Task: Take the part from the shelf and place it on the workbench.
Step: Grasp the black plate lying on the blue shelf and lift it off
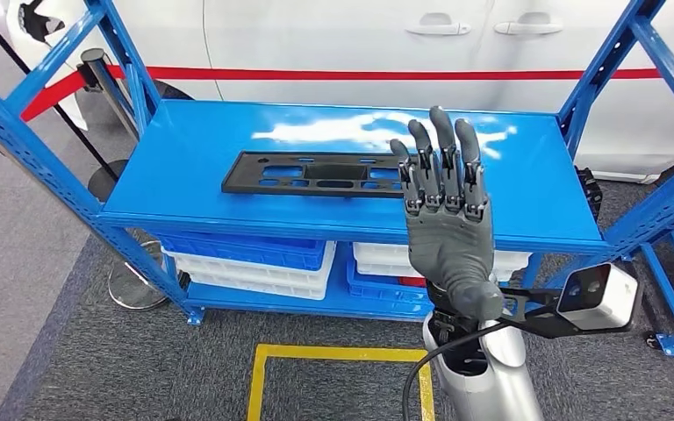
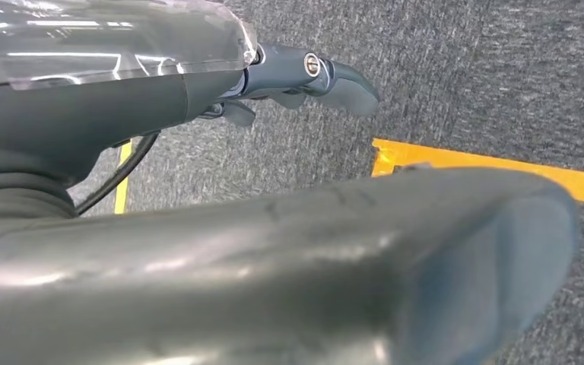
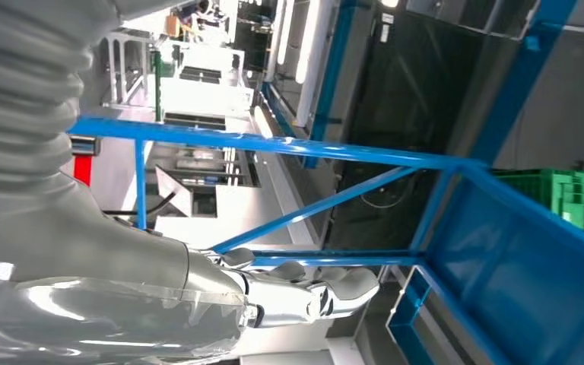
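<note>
One flat black slotted part (image 1: 316,173) on glossy blue shelf (image 1: 184,149); right hand (image 1: 446,224) empty, fingers straight.

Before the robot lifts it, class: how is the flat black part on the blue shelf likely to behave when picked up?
The black part looks long, thin and full of cutouts, so probably light, perhaps slightly flexible. Lying flat on the glossy blue shelf, it may slide rather than roll or tip. The right hand, raised near one end, might make it sag or swing if it grips there.
</note>
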`<move>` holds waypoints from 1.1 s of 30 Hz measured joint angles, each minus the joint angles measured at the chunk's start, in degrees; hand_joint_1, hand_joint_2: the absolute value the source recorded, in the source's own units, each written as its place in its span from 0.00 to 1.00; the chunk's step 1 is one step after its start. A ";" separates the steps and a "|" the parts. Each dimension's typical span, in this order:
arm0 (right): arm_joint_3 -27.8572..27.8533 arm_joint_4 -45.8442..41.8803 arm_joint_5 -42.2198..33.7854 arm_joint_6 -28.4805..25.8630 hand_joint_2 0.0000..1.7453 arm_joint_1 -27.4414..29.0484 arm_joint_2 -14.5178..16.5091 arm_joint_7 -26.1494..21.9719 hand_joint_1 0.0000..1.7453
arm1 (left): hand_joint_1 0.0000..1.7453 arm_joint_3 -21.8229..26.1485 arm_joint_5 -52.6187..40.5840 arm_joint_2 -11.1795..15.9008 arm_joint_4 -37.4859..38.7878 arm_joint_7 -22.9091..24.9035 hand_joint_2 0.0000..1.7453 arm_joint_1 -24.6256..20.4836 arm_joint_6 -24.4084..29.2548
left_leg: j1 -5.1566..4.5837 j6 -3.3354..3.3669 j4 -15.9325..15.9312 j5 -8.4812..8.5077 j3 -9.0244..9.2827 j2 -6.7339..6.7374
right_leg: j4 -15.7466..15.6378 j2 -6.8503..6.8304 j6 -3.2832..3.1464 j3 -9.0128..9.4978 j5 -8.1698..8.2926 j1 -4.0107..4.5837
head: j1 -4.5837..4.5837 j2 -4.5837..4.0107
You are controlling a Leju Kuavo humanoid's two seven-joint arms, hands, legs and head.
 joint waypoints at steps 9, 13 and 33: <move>0.37 0.02 -0.15 -0.14 1.00 -0.30 -0.02 0.25 0.00 | 0.00 0.04 0.03 0.03 0.07 0.22 0.00 0.17 0.42 | -0.07 2.13 -15.10 10.34 2.37 -0.01 | 0.08 0.25 2.64 4.07 -4.83 0.05 | -0.04 0.00; 0.40 -0.04 -0.33 -0.24 1.00 -0.68 -0.03 0.45 0.00 | 0.00 0.05 0.07 0.03 0.07 0.20 0.00 0.02 0.58 | -0.09 3.32 -15.61 9.14 3.75 -0.15 | 11.88 0.13 3.23 -2.79 -9.16 -0.06 | 0.22 0.00; 1.43 -0.22 -0.33 -0.24 1.00 -0.87 -0.09 0.95 0.00 | 0.00 0.10 0.11 -0.14 0.28 0.15 0.00 0.11 0.67 | 0.15 0.13 -5.22 6.04 -0.14 -0.01 | 0.67 0.04 -0.15 -0.69 -0.03 0.46 | -0.13 0.00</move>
